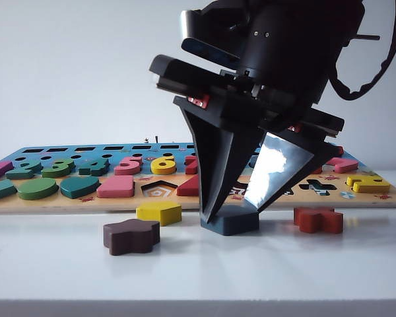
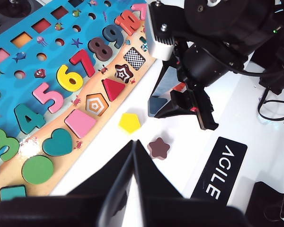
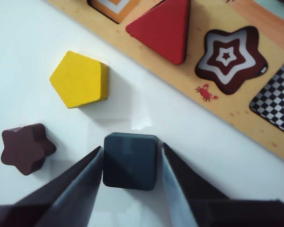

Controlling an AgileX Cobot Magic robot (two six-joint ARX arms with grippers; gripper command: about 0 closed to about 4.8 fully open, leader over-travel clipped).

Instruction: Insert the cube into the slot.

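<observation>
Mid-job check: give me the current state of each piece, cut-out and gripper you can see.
cube: flat on the table, between the right gripper's fingers
right gripper: straddling the cube, slight gaps either side
left gripper: shut, empty, above the table
slot: empty, checkered floor showing
star cut-out: empty
yellow pentagon: loose on the table
brown star: loose on the table
red triangle: seated in the board

1. The right gripper (image 3: 131, 161) straddled the cube (image 3: 130, 161), a finger close to each side, leaving a slight gap there.
2. Bare table (image 3: 146, 111) lay open between the cube and the puzzle board (image 3: 236, 113).
3. The yellow pentagon (image 3: 80, 79) and brown star (image 3: 27, 148) crowded one flank.
4. The checkered slot (image 3: 275, 97) stood unblocked.
5. The left gripper (image 2: 132, 147) hung well clear.
</observation>
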